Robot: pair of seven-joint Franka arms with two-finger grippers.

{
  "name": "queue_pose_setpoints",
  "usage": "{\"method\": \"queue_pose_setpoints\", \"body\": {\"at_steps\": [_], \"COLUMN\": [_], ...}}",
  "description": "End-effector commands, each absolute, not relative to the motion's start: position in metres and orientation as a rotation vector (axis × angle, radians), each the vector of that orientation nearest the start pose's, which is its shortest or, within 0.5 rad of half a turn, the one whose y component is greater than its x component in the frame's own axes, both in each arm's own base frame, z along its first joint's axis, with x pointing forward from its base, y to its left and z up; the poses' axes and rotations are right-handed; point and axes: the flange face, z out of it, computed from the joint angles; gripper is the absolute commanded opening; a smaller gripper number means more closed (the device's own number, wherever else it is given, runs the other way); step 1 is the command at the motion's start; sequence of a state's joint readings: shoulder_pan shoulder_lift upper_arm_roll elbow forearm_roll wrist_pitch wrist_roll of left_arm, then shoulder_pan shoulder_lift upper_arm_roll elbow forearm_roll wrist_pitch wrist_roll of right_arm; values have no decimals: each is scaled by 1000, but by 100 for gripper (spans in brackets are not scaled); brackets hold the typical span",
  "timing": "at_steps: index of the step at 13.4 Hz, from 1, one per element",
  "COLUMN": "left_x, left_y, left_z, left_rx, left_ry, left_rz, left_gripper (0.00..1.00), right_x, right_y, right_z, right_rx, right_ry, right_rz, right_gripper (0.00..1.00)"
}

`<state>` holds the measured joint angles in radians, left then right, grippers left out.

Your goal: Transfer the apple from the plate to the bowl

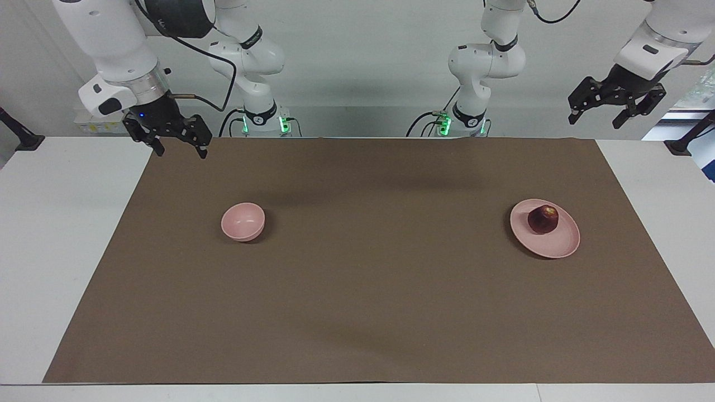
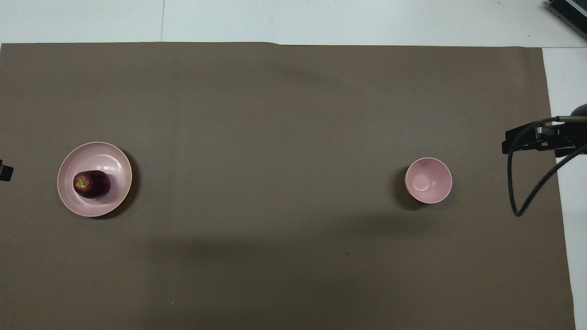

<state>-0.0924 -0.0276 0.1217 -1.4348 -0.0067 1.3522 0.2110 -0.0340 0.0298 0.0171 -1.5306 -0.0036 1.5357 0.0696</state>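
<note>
While the apple (image 1: 543, 219) sits untouched on the plate (image 1: 561, 245) toward the left arm's end of the desk (image 1: 357, 312), the empty bowl (image 1: 242, 221) waits toward the right arm's end. Both hands hang raised over the desk's left and right ends, fingers spread: left hand (image 1: 614, 114), right hand (image 1: 180, 144).

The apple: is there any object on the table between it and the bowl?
No. The apple sits on the plate at the left arm's end; only bare brown mat lies between it and the bowl.
</note>
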Motion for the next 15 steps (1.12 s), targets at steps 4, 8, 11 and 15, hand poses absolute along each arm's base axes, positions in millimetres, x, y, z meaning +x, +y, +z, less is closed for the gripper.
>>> {"method": "queue_pose_setpoints", "body": {"at_steps": [4,8,11,15], "left_x": [519,518,517,515], "left_y": [15,11,18,14], "left_z": [688,688,688,687], "left_rx": [-3129,-3136,-3139,-3140], "left_ry": [274,287,263,268], "left_rz": [73,79,86,101], "left_gripper": [100,100,100,100], "right_x": [559,557,557,554], "right_y": [-15,-15,-14,-14], "right_z": [625,624,625,623], "right_rx": [-3140,-3138,-3139,-3139], "right_ry": [133,128,123,123], "right_rz": [46,58,58,70], "right_gripper": [100,100,100,100]}}
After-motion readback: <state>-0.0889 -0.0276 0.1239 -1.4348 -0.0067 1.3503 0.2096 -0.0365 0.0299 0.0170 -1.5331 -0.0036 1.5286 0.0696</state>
